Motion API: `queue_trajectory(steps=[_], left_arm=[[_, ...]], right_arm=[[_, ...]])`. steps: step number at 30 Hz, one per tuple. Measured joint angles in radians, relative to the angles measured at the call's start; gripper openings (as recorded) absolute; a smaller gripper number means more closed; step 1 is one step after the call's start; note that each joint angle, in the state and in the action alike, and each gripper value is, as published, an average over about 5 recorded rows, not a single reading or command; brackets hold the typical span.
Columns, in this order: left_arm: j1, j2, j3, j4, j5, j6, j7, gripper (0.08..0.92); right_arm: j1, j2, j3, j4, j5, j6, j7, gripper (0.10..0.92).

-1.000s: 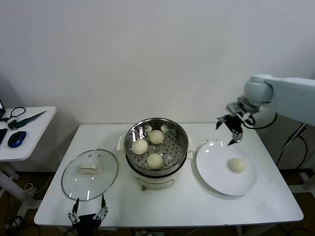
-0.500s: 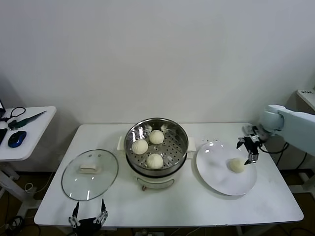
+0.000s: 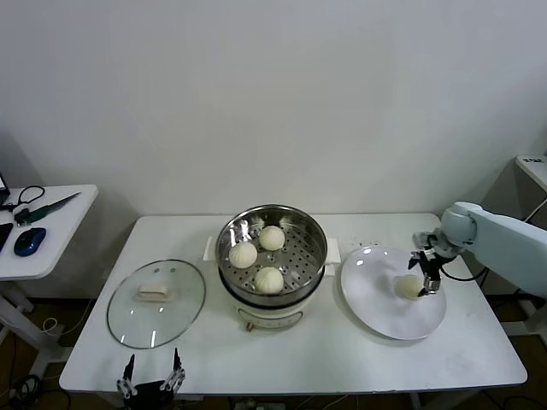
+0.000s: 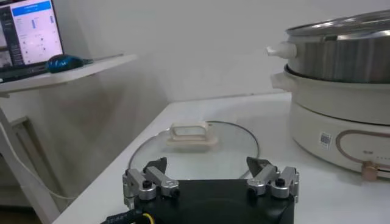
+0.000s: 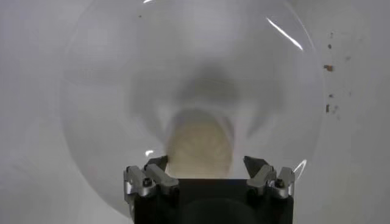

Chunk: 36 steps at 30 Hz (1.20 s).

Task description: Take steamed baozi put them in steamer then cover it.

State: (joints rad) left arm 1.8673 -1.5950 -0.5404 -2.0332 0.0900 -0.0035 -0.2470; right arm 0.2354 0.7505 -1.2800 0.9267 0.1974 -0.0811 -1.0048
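The steamer [image 3: 299, 232] stands mid-table on its cream pot base and holds three baozi [image 3: 269, 279]. One more baozi [image 3: 409, 286] lies on the white plate [image 3: 376, 306] at the right. My right gripper [image 3: 425, 273] is low over that baozi, open, with its jaws on either side of it; the right wrist view shows the baozi [image 5: 200, 149] between the open fingertips. The glass cover [image 3: 155, 301] lies flat on the table left of the steamer. My left gripper [image 3: 152, 378] is parked open at the table's front edge, facing the cover [image 4: 194, 146].
A side table [image 3: 60, 224] at the far left carries a mouse and scissors. The steamer's pot base [image 4: 341, 122] stands to one side of the left gripper. Bare tabletop lies in front of the steamer and plate.
My right gripper has swung from above the table's back right down to the plate and now brackets the last baozi. The left arm has not moved.
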Motion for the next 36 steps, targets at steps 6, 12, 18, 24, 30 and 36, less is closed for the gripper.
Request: queue_trajectory(steps=[6, 12, 18, 24, 30, 36], left_arm=[[0.002, 0.0, -0.001, -0.001, 0.0, -0.002, -0.001, 0.823], [0.002, 0.0, 0.002, -0.003, 0.0, -0.002, -0.002, 0.823], [0.001, 0.0, 0.004, -0.003, 0.0, -0.001, -0.004, 0.823], [0.0, 0.0, 0.01, -0.006, 0.0, 0.002, -0.004, 0.823], [0.0, 0.001, 0.017, -0.009, 0.001, 0.004, -0.004, 0.823], [0.001, 0.008, 0.02, -0.017, 0.0, 0.004, -0.003, 0.823]], right_arm=[[-0.016, 0.003, 0.015, -0.008, -0.009, -0.006, -0.001, 0.724], [-0.019, 0.006, 0.021, -0.007, -0.012, -0.011, -0.005, 0.682], [0.019, 0.001, -0.006, 0.009, 0.006, -0.013, -0.021, 0.657], [0.124, 0.002, -0.084, 0.056, 0.07, -0.017, -0.047, 0.637], [0.307, 0.028, -0.208, 0.139, 0.185, -0.028, -0.07, 0.636], [0.521, 0.086, -0.325, 0.237, 0.333, -0.05, -0.083, 0.636]])
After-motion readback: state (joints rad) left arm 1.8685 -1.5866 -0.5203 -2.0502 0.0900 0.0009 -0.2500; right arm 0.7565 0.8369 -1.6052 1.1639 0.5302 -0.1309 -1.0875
